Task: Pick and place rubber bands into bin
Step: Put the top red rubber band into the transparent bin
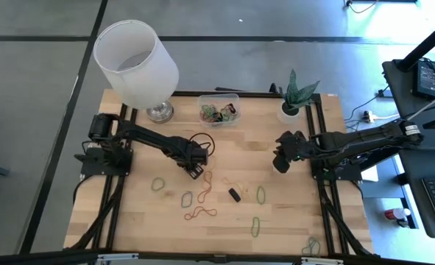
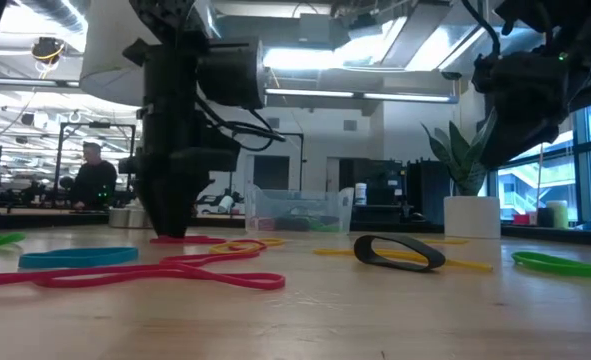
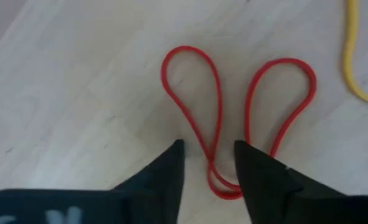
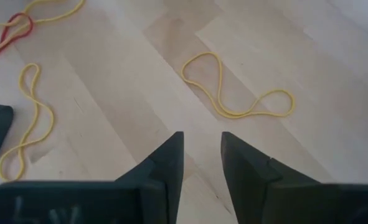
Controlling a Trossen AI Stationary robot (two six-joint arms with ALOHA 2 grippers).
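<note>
Pick step: left gripper [image 3: 208, 163], jaws spread, straddles a red band [image 3: 218, 124] mid-bench; next, pinch it and carry to the bin [image 1: 218, 107]. Right gripper [image 4: 202, 155] waits, jaws apart.

1. High view: overhead, facing straight down, far enough to take in the whole pale wooden slatted table [image 1: 291, 221] and both arms.
2. Low view: at tabletop level, facing across the boards into the room.
3. Left wrist view: close above the wood, past its own fingers, on a thin red rubber loop [image 3: 199, 115].
4. Right wrist view: close, facing down at the boards.
5. Shared: high and low views both show the clear plastic rectangular bin [image 1: 218, 110] [image 2: 297, 210].
</note>
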